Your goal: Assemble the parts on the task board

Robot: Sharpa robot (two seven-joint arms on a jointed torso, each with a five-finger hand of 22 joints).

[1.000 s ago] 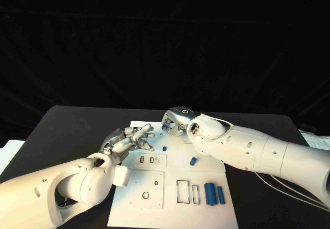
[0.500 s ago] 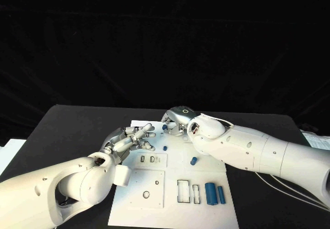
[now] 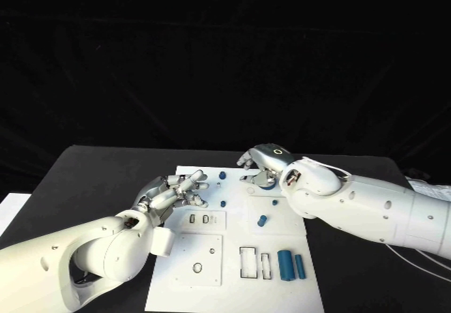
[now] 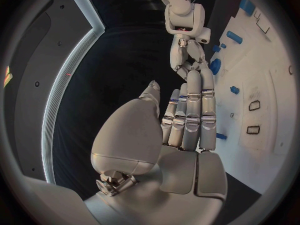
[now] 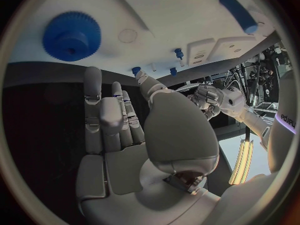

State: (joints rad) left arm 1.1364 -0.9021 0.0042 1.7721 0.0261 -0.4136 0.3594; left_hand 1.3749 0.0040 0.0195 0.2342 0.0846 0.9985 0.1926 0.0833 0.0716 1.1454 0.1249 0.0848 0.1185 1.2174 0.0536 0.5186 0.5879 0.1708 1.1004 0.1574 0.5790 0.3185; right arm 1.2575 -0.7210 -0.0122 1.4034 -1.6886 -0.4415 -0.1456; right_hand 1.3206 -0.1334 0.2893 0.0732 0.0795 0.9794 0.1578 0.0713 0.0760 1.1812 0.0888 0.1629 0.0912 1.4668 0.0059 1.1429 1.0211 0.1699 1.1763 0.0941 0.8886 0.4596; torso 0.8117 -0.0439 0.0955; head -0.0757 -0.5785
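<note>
The white task board (image 3: 240, 244) lies in the middle of the black table. My right hand (image 3: 262, 163) hovers over the board's far edge, fingers apart and holding nothing. A blue gear (image 3: 268, 184) sits on the board just below it, also seen as the blue gear (image 5: 72, 35) beyond the fingertips (image 5: 92, 75). My left hand (image 3: 176, 192) reaches over the board's left edge with straight fingers (image 4: 190, 110), empty. A blue peg (image 3: 221, 175) stands between the hands. A short blue cylinder (image 3: 262, 221) lies mid-board, and two long blue cylinders (image 3: 291, 265) lie near the front right.
Rectangular slots (image 3: 255, 261) and small round holes (image 3: 197, 267) are cut in the board's near half. Two small blue pegs (image 3: 223, 203) (image 3: 276, 202) stand mid-board. A white paper (image 3: 434, 190) lies at the table's right edge.
My right hand has moved right, away from the blue peg at the board's far left; the peg and the gear now show beside it. The left hand has barely moved.
</note>
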